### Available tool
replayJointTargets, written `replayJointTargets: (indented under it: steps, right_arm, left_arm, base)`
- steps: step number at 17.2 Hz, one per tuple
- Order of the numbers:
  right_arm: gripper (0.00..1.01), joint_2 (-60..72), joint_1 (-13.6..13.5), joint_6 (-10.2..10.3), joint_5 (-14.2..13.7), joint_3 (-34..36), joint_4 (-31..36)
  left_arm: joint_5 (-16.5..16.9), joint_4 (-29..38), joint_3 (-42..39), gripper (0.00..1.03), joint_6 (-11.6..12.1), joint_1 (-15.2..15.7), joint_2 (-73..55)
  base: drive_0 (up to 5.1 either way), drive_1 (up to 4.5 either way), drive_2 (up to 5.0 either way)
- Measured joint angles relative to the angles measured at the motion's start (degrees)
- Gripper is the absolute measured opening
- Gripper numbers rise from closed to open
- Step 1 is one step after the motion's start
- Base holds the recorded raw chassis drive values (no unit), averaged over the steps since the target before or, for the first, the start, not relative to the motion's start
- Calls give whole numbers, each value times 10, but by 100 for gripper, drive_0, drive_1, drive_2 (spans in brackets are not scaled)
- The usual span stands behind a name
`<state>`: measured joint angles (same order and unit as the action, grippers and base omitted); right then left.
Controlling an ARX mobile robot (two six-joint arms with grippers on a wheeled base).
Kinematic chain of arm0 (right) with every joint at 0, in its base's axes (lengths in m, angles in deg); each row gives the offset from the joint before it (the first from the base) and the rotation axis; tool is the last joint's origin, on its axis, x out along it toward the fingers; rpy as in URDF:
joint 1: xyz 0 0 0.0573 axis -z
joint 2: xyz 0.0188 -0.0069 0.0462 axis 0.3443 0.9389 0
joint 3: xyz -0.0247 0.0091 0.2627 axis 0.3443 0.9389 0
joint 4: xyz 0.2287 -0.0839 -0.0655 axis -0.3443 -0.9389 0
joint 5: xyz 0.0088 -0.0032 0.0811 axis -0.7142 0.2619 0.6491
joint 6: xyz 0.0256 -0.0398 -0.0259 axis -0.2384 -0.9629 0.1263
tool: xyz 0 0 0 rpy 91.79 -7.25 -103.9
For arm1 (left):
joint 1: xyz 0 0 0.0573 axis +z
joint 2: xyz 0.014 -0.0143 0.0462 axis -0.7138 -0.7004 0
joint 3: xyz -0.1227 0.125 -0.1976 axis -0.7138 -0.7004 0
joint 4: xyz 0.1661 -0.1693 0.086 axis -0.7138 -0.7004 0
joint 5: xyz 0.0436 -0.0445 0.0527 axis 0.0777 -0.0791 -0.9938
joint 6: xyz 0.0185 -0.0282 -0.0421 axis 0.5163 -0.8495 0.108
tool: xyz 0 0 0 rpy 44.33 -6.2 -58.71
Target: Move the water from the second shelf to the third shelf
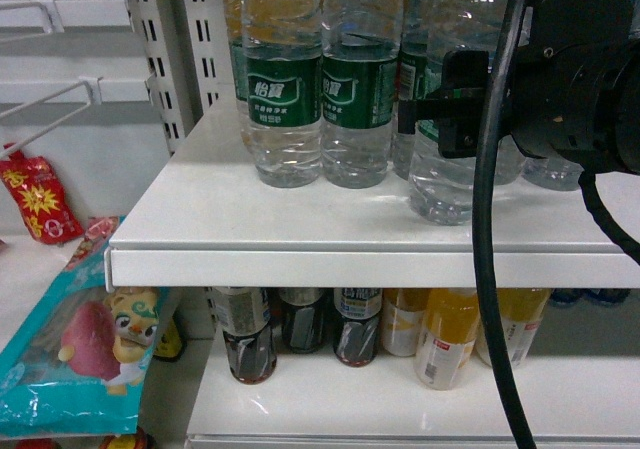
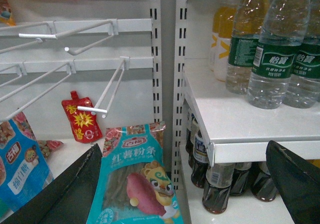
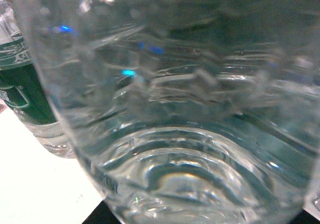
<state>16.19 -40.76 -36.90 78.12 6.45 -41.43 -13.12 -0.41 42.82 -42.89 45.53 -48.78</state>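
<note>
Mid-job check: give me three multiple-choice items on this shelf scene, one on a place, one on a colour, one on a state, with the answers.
1. Where do the cola bottles stand?
A. On the shelf under the water
B. Beside the water, same shelf
C. On the wire hooks

2. What colour are the water bottles' labels?
A. Blue
B. Green
C. Yellow

3. What is the right gripper doing?
A. Hanging clear of the shelf
B. Closed around a water bottle
C. Holding a juice bottle

Answers:
1 A, the head view shows them below the white shelf that carries the water.
2 B, green labels show in the head and left wrist views.
3 B, its fingers flank the front right bottle, and that bottle fills the right wrist view.
</note>
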Motion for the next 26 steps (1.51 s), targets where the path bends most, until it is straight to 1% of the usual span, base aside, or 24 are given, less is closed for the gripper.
replayJointTargets:
  steps: [3, 4, 5, 8, 9, 10, 13, 16, 18, 21, 26]
  right_arm:
    - [40, 0, 0, 0, -2, 0, 0]
    - [46, 0, 1, 0, -1, 0, 1]
    - [59, 0, 3, 0, 2, 0, 1]
    - [92, -1, 12, 0, 3, -1, 17]
    - [100, -1, 12, 0, 3, -1, 17]
    - [97, -1, 13, 0, 4, -1, 17]
    - [98, -1, 12, 0, 6, -1, 19]
    - [98, -3, 17, 2, 16, -1, 12]
    - [98, -12, 20, 6, 33, 5, 13]
    - [98, -32, 31, 7, 62, 24, 12]
    - [98, -91, 43, 4, 125, 74, -2]
  left_arm:
    - [0, 0, 0, 98, 0, 0, 0]
    - [0, 0, 0, 98, 0, 0, 0]
    - [0, 0, 0, 98, 0, 0, 0]
    - [0, 0, 0, 98, 0, 0, 0]
    - [0, 0, 0, 98, 0, 0, 0]
    - [0, 0, 0, 98, 0, 0, 0]
    - [0, 0, 0, 98, 0, 0, 0]
    - [0, 0, 0, 98, 0, 0, 0]
    - [0, 0, 0, 98, 0, 0, 0]
    - [0, 0, 0, 98, 0, 0, 0]
    - [0, 0, 0, 98, 0, 0, 0]
  base:
    - [0, 0, 0]
    - [0, 0, 0]
    - [0, 0, 0]
    - [0, 0, 0]
    - [0, 0, 0]
    - [0, 0, 0]
    - [0, 0, 0]
    - [0, 0, 0]
    - [0, 0, 0]
    - [0, 0, 0]
    - [0, 0, 0]
